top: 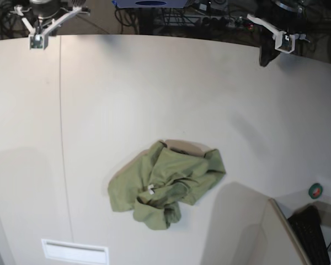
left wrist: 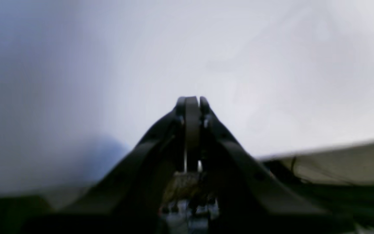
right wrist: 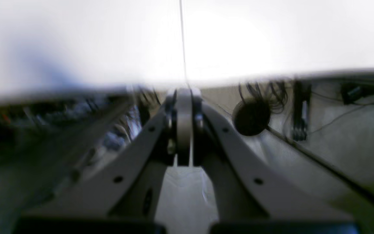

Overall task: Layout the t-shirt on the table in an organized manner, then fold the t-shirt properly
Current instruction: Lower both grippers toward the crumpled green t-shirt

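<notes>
While one crumpled t-shirt (top: 166, 185) lay near the front middle of the table (top: 154, 88), a small white tag (top: 151, 189) showed no readable writing. Two grippers sat at the far edge: the left gripper (left wrist: 192, 101) and right gripper (right wrist: 183, 94), both pressed together, holding nothing.

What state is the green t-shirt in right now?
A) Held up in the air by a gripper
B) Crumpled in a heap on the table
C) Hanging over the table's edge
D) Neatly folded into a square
B: the t-shirt lies bunched and wrinkled on the table, while both arms sit at the far edge, away from it.
</notes>
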